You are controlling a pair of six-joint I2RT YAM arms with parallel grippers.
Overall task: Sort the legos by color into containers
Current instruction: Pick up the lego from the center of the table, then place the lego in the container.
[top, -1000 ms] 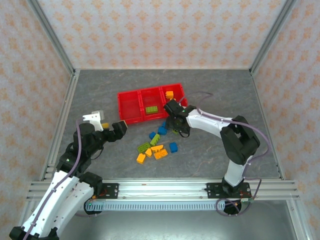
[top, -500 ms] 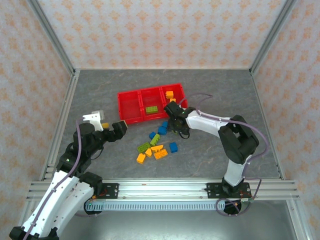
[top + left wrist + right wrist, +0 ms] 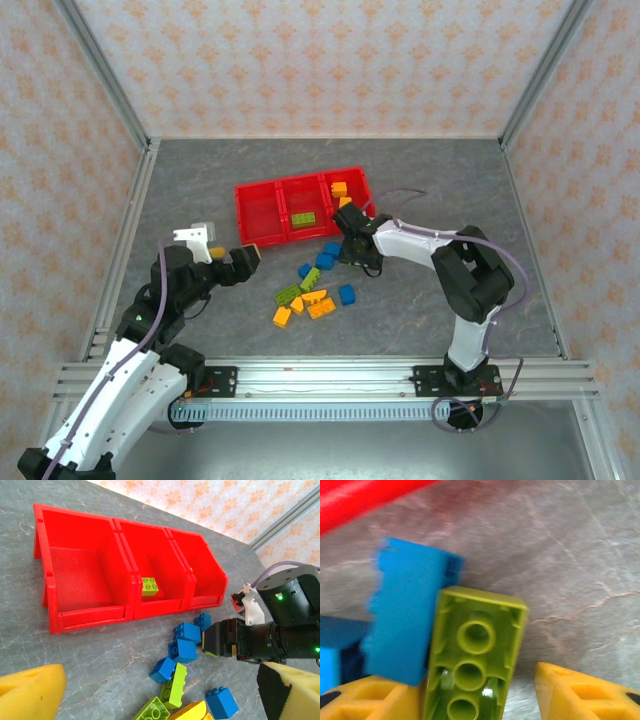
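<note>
Right claw straddles the lime green plastic lego brick, part-open, not yet pinching.
It lies underside-up on the grey table, long axis roughly 12-to-6, blue plastic brick touching at 9 o'clock.

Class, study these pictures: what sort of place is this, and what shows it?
Likely a robot test cell: grey tabletop walled by patterned panels, aluminium framing, left arm and right arm bolted at its near edge.

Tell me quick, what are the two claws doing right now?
Left gripper: open, empty.
Right gripper: open, straddling an upside-down lime green brick, not gripping it yet.
</note>
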